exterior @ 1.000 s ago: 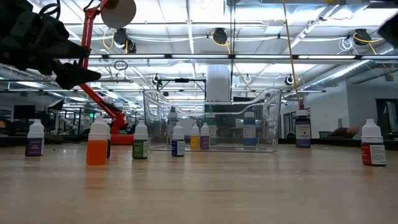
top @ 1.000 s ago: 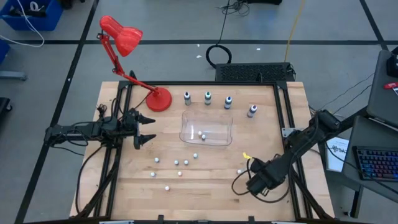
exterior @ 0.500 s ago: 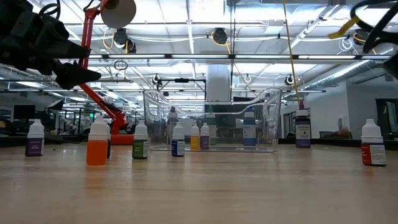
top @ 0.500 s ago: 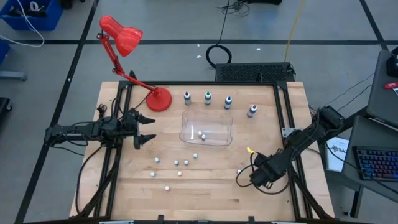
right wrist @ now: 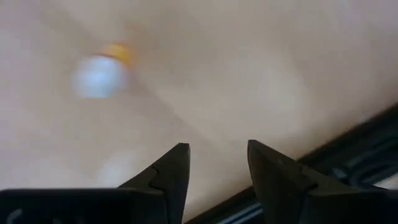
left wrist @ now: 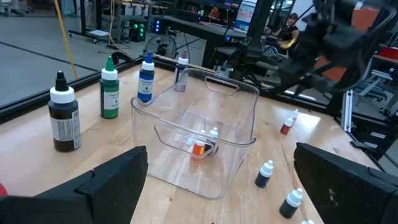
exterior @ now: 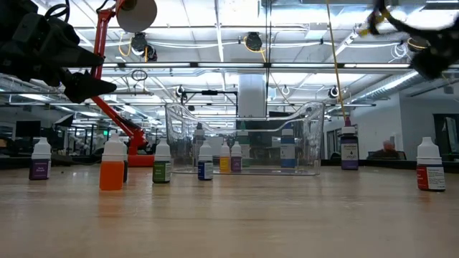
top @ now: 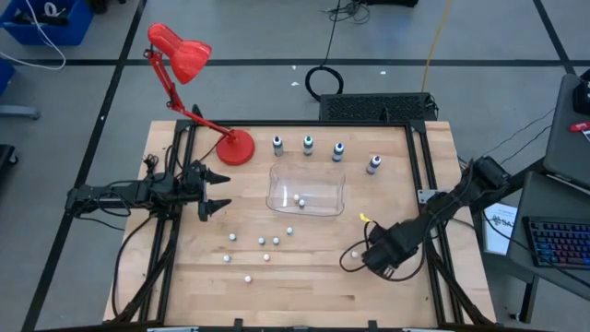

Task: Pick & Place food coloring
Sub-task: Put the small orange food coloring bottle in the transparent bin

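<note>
- The right gripper [top: 397, 251] hovers low over the near-right part of the table [top: 304, 286], fingers a narrow gap apart and holding nothing.
- A small white-capped bottle [top: 354, 254] stands just beside its fingertips, on the side toward the table's middle; the right wrist view shows a blurred pale cap [right wrist: 98, 76] ahead of the fingers.
- The bottle's long axis is upright.
- The clear bin [top: 305, 191] lies farther in, toward the far-left.
- The left gripper [top: 210, 191] waits wide open at the left edge, well apart, so the right arm is nearer.

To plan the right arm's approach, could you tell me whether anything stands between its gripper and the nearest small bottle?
Nothing visible does: only bare table lies between the open right gripper and the white-capped bottle ahead.
</note>
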`<state>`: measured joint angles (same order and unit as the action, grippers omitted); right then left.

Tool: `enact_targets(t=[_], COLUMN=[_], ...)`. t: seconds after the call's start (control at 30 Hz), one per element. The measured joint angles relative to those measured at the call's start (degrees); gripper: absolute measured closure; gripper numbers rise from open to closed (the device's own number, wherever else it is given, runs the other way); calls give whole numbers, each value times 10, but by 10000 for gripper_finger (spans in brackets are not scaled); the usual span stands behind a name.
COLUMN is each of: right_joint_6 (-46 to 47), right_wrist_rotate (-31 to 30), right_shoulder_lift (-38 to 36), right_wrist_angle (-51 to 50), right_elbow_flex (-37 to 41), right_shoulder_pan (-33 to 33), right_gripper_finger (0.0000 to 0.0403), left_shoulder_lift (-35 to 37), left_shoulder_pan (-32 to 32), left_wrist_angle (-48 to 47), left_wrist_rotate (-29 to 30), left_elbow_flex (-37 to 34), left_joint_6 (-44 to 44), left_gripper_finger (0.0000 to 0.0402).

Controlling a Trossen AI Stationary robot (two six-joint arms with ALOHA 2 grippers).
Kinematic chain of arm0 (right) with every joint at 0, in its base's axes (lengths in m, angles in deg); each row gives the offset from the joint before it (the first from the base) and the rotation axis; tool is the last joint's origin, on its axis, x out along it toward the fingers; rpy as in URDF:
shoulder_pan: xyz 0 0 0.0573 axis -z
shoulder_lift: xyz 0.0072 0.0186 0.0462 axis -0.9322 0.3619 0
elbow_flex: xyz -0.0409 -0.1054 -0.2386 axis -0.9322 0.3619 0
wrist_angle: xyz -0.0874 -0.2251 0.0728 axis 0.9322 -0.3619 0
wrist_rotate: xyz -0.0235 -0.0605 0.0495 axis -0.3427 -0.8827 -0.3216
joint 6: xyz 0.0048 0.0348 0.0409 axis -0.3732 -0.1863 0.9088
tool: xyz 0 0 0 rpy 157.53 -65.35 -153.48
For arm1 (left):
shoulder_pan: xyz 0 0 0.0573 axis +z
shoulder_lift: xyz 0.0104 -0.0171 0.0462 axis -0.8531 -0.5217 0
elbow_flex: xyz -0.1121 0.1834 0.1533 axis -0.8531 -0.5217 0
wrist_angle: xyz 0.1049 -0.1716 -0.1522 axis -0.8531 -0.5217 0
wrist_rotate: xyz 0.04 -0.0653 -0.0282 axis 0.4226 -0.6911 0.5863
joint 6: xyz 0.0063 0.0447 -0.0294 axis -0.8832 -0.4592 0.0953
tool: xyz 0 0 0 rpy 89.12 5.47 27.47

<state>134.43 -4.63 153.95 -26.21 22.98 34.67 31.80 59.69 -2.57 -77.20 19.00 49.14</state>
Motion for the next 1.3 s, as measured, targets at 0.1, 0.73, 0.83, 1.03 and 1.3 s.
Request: enact_targets(t=[0.1, 0.73, 0.83, 1.03, 1.3], right_joint_6=[-5, 13, 20, 32, 21], right_wrist_rotate=[-32, -85, -84, -89, -86], right_shoulder_lift=[0, 0, 0, 4, 31], right_wrist_angle=[7, 141, 149, 143, 145], right_elbow_flex=[-45, -8, -3, -2, -2], right_shoulder_pan=[3, -1, -9, -20, -24], right_gripper_finger=[243, 257, 257, 257, 257], left_shoulder_lift=[0, 0, 0, 0, 0], left_shoulder_pan=[0, 0, 0, 0, 0], left_wrist_angle=[0, 0, 0, 0, 0], left_wrist_rotate=[0, 0, 0, 0, 0], left_elbow_flex=[0, 0, 0, 0, 0], left_joint_6=[0, 0, 0, 0, 0], left_gripper_finger=[2, 2, 2, 2, 2])
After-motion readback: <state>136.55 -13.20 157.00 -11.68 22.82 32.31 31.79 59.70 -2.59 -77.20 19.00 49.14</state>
